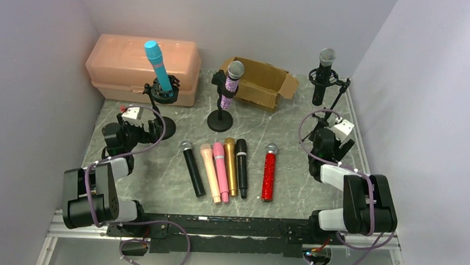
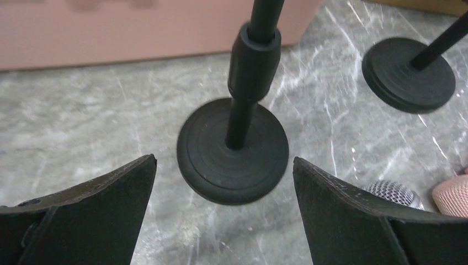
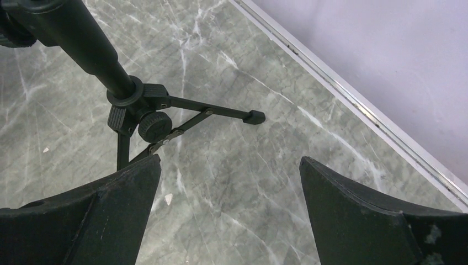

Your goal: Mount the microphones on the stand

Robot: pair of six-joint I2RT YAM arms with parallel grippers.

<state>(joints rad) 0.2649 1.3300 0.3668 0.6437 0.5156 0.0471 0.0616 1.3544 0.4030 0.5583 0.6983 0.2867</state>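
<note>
A teal microphone (image 1: 155, 63) stands clipped in the left stand (image 1: 163, 96). A purple glitter microphone (image 1: 230, 83) sits in the middle stand (image 1: 220, 121). A black microphone with a silver head (image 1: 324, 70) sits in the right tripod stand (image 1: 326, 116). On the table lie a black (image 1: 193, 168), peach (image 1: 210, 172), pink (image 1: 221, 171), gold (image 1: 231, 166), second black (image 1: 241, 168) and red glitter microphone (image 1: 269, 173). My left gripper (image 2: 223, 160) is open and empty just in front of the left stand's round base (image 2: 232, 152). My right gripper (image 3: 230, 159) is open and empty beside the tripod's legs (image 3: 144, 118).
A peach plastic case (image 1: 142, 67) stands at the back left and an open cardboard box (image 1: 262, 82) at the back middle. The middle stand's base (image 2: 408, 74) shows in the left wrist view. A metal rail (image 3: 353, 105) and a wall bound the table's right side.
</note>
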